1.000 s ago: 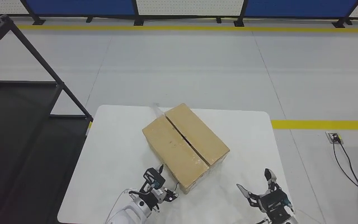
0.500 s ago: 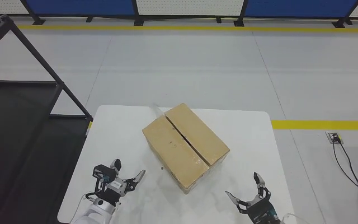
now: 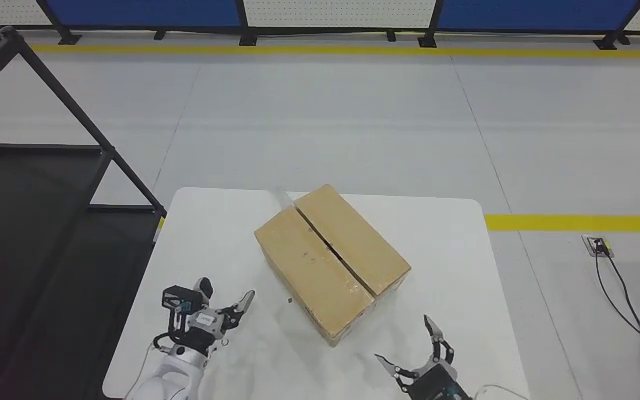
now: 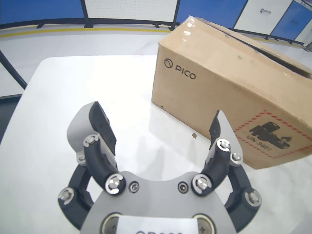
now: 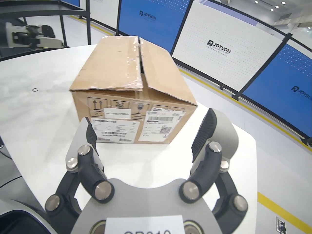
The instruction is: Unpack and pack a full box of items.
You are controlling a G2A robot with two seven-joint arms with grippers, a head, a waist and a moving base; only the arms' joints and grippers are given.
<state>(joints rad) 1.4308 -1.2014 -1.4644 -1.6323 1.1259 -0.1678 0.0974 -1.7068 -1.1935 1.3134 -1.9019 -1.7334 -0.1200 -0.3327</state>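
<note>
Starting at the left, our left gripper (image 3: 227, 296) hangs over the near-left part of the white table (image 3: 210, 225). Its jaws are spread wide and hold nothing, and it is near the long side of the box (image 3: 332, 262) but apart from it. The risk we see here is a shove. Should this arm come in low against that side wall, we judge the box could slide or swivel on the smooth tabletop rather than stay put, and the seam would then no longer be where we aim. In the middle, the cardboard box sits askew on the table. It is closed, its two top flaps meeting along a centre seam (image 3: 334, 256) with glossy tape over part of it. In the right wrist view one flap stands slightly proud at the near end, so we think a fingertip could get under it. Yet a pull on one flap alone, with nothing pinning the body, may lift or tip the whole box, and tape that has not let go could tear the cardboard. Pressing down on the seam instead could buckle the flaps onto the contents, which we cannot see. At the right, our right gripper (image 3: 405, 343) sits near the front edge of the table, facing the labelled end of the box, its jaws likewise wide apart and empty. If both arms go for the narrow top together, we fear they could collide.
</note>
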